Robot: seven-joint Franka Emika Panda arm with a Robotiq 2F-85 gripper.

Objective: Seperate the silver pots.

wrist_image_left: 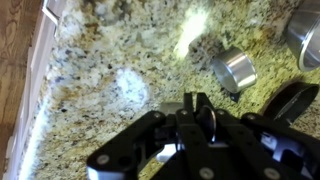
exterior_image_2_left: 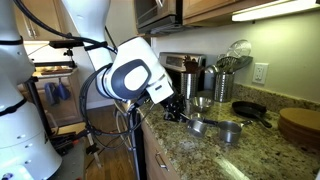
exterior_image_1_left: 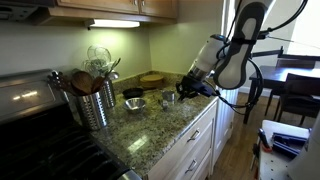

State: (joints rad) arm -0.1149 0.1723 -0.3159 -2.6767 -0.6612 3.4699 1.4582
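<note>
My gripper (wrist_image_left: 197, 103) comes in from the bottom of the wrist view and is shut on a thin shiny metal piece (wrist_image_left: 205, 122), apparently the handle or rim of a silver pot whose body is hidden under the fingers. In an exterior view the gripper (exterior_image_2_left: 177, 111) sits at the counter's front edge next to a small silver pot (exterior_image_2_left: 197, 126). A second small pot (wrist_image_left: 236, 70) (exterior_image_2_left: 232, 130) stands apart on the granite. A wider silver bowl-like pot (wrist_image_left: 306, 40) (exterior_image_2_left: 203, 103) (exterior_image_1_left: 135, 103) lies farther back.
A ribbed steel canister of wooden utensils (exterior_image_1_left: 95, 102) (exterior_image_2_left: 220, 85) stands near the stove. A dark round pan (exterior_image_2_left: 250, 110) (exterior_image_1_left: 133, 93) and a round wooden board (exterior_image_2_left: 300, 122) (exterior_image_1_left: 152, 78) lie at the back. The granite counter's edge (wrist_image_left: 45, 90) drops to the floor.
</note>
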